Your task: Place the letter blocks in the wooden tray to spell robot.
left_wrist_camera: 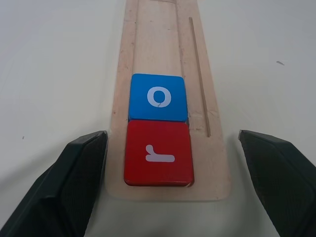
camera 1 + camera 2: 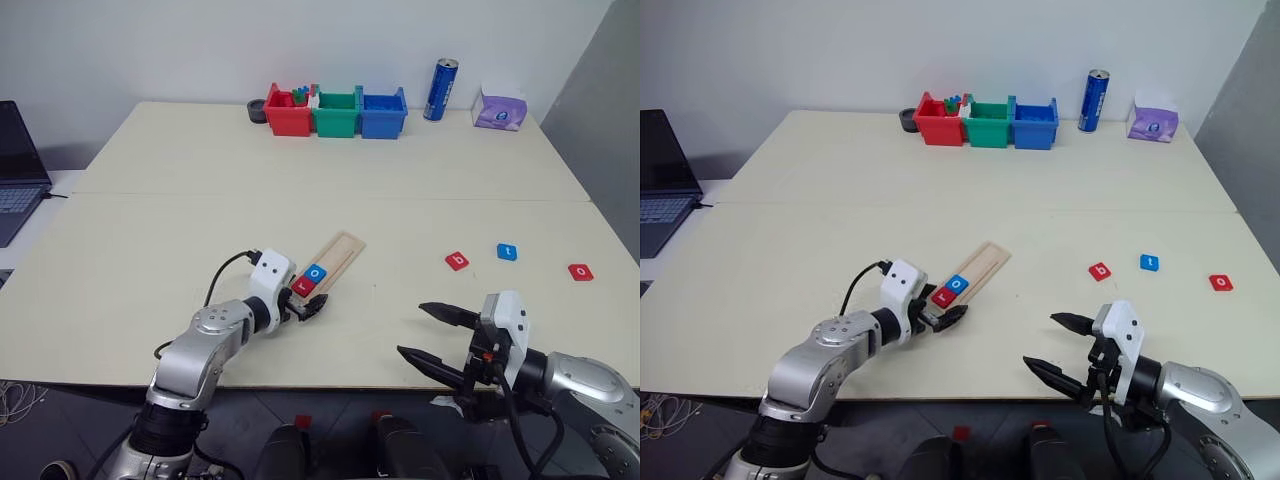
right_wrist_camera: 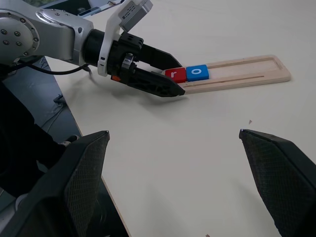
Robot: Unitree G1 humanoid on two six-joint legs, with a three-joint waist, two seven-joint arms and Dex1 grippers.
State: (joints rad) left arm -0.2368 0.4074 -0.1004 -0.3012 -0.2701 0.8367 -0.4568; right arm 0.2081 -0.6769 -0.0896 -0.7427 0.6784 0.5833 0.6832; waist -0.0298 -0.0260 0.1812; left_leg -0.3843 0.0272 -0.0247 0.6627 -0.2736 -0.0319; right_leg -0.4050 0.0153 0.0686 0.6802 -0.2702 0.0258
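Wooden tray (image 1: 210, 163) holds red r block (image 1: 158, 153), blue o block (image 1: 158, 97).

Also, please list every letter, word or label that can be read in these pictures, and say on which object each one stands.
"r": white, on the red block at the near end of the wooden tray.
"o": white, on the blue block next to it in the tray.
"b": on the red block lying on the table.
"t": on the blue block on the table.
"o": on the far-right red block.
Blue can and purple packet: print too small to read.
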